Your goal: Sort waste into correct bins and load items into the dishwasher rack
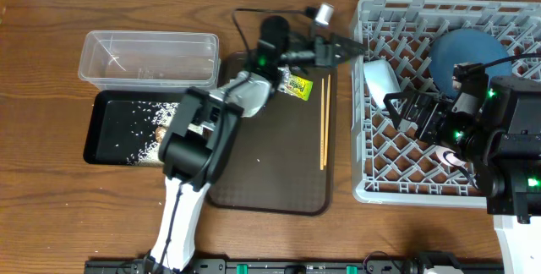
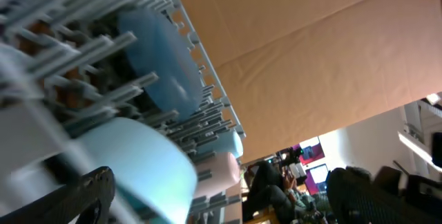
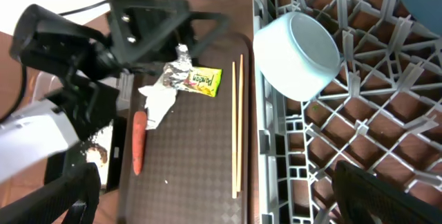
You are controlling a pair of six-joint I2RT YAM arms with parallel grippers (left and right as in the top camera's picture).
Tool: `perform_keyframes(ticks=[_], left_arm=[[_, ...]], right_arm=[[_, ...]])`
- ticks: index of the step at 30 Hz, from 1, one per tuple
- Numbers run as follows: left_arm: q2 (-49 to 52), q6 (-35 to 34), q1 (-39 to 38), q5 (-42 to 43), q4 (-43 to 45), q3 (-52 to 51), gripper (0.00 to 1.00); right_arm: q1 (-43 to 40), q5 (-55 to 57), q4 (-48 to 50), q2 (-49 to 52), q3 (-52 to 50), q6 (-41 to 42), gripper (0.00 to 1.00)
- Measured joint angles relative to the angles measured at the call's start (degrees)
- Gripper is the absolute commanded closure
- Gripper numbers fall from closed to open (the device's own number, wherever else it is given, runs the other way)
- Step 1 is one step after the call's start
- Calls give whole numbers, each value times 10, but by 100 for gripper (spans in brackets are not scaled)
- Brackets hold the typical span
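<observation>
Our left claw (image 1: 351,48) is spread just by the light-blue cup (image 3: 297,54) lying in the dishwasher rack (image 1: 423,191). Our right claw (image 1: 396,109) hangs spread and empty.

From above, the light is bright and even. The wooden table (image 1: 51,189) carries only soft, short shadows, the clear tub (image 1: 148,57) catches pale glints, and small green lights (image 1: 457,136) glow on the robot. That picture is sharp except for the left arm and claw, which are blurred by motion.

The left claw (image 2: 224,200) camera gives a smeared view. The rack (image 2: 48,51) pegs ahead of the claw streak, the light-blue cup (image 2: 148,165) just above its fingers (image 2: 86,193) is soft, and the fingers are dark blurs. Far beyond them a room (image 2: 373,141) glares white.

On the right claw (image 3: 221,200) camera, things ahead are crisp. The foil (image 3: 178,68) sparkles, straight lines bow at the edges, and its own fingers (image 3: 65,196) are dim and unfocused.
</observation>
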Motion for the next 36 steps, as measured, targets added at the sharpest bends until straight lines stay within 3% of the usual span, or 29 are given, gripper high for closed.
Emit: perform_keyframes(ticks=[5, 8, 11, 13, 15, 17, 20, 24, 26, 29, 36], left_arm=[[-13, 0, 51, 24, -16, 0, 2], [-49, 10, 82, 28, -70, 0, 2], [-106, 47, 109, 20, -172, 1, 2], [-159, 96, 124, -7, -311, 4, 2], [-214, 162, 132, -57, -465, 7, 2], [-274, 242, 130, -162, -644, 13, 2], [-341, 346, 111, -316, -786, 11, 2], [-395, 453, 63, -465, -900, 12, 2], [-399, 482, 49, -498, -941, 12, 0], [-391, 509, 44, -538, -974, 4, 6], [-314, 545, 46, -597, -911, -44, 6]], right_arm=[[0, -25, 0, 0, 0, -41, 1], [2, -35, -2, 0, 0, -60, 1], [6, -40, -1, 0, 0, -70, 1], [6, -42, 3, 0, 0, -74, 1], [6, -44, 5, 0, 0, -77, 1], [6, -46, 6, 0, 0, -78, 1], [6, -47, 5, 0, 0, -79, 1], [6, -46, 7, 8, 0, -80, 1], [6, -45, 7, 16, 0, -80, 1], [6, -43, 7, 31, 0, -81, 1], [6, -43, 3, 58, 0, -81, 1]])
